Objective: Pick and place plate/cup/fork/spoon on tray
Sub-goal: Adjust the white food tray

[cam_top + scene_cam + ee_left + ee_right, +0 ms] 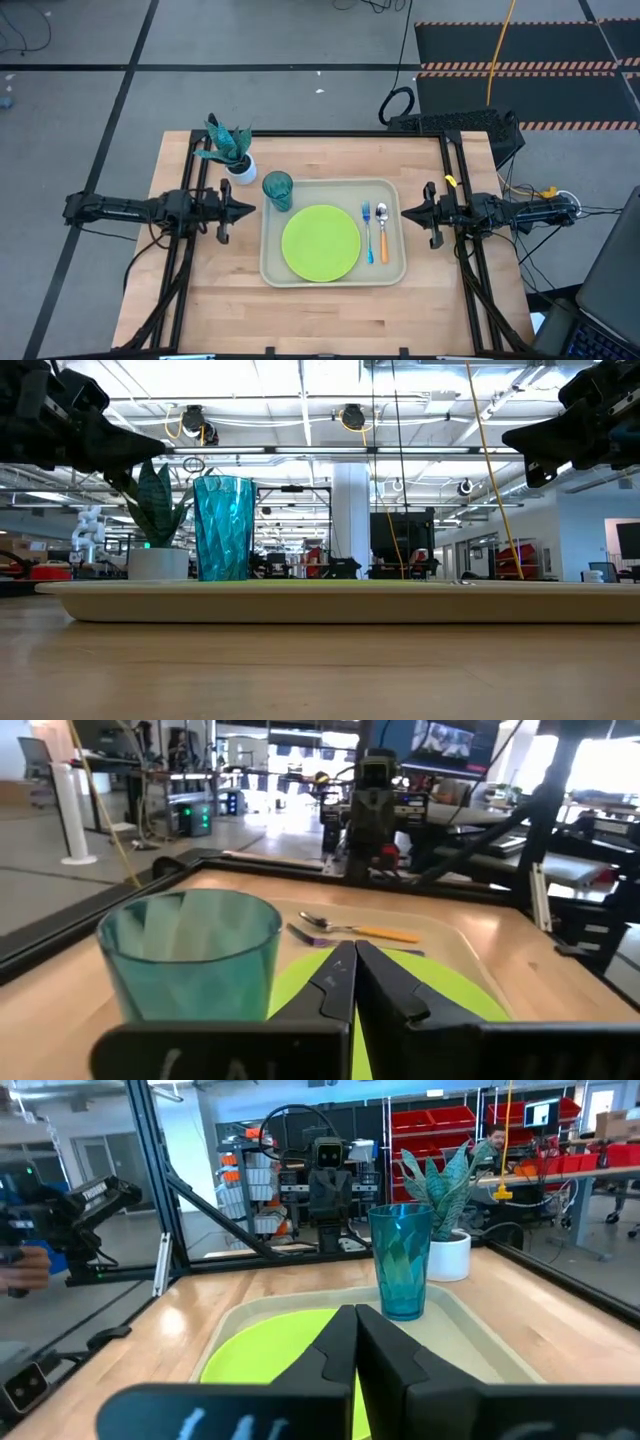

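Large rectangular beige plastic tray (334, 281) with rounded corners and raised rim sits mid-table on the light wooden tabletop (210, 290). All tableware already on it. Flat round lime-green plate (321, 242), smooth, matte, lies centre of tray. Small translucent teal-blue ribbed tumbler cup (277, 189) stands upright in the tray's far-left corner, just beside the plate's rim. Small fork with light blue handle and purplish end (367, 233) and small spoon with silver metal bowl and orange handle (382, 232) lie side by side, parallel, on the tray's right strip between plate and rim; fork nearer the plate.

Left gripper (246, 209) hovers off the tray's left edge, above table height, tips pointing toward the cup, not touching it; fingers clenched together, holding nothing, seen closed in the left wrist view (352, 982). Right gripper (407, 211) hovers off the tray's right edge, near the spoon and fork but apart from them; fingers (385, 1345) pressed together too, empty.

White pot with spiky green plant (230, 152) stands on the table just behind the tray's left corner, near the cup.
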Controlling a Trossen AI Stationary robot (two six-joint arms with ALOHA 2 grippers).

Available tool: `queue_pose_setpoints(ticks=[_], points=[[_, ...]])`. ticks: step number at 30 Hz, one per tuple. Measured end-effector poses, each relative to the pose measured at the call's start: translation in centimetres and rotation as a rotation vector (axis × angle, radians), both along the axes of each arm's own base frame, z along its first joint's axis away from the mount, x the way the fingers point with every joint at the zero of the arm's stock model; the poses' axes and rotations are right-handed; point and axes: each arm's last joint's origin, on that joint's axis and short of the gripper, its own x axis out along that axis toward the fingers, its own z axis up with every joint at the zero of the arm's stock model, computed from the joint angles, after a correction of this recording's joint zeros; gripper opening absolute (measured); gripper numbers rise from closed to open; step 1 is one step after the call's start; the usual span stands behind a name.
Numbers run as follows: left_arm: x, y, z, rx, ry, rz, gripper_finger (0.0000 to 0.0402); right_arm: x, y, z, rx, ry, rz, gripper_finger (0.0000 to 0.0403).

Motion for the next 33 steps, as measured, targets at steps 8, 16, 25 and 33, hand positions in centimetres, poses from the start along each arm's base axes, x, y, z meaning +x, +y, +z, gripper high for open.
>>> queue_pose_setpoints(ticks=[8,16,25,33], points=[[0.0,-0.06,-0.04,0.014,0.005,-0.015,0.0012,0.0,0.0,0.01,-0.022,-0.001,0.001,0.0],[0.0,-0.06,-0.05,0.018,0.006,-0.015,0.0007,0.0,0.0,0.03,-0.048,-0.003,0.001,0.0],[0.0,-0.06,-0.05,0.067,0.009,-0.014,0.002,0.0,0.0,0.07,-0.013,-0.007,-0.001,0.0],[0.0,-0.06,-0.05,0.061,0.009,-0.014,0.0021,0.0,0.0,0.08,-0.012,-0.008,0.001,0.0]])
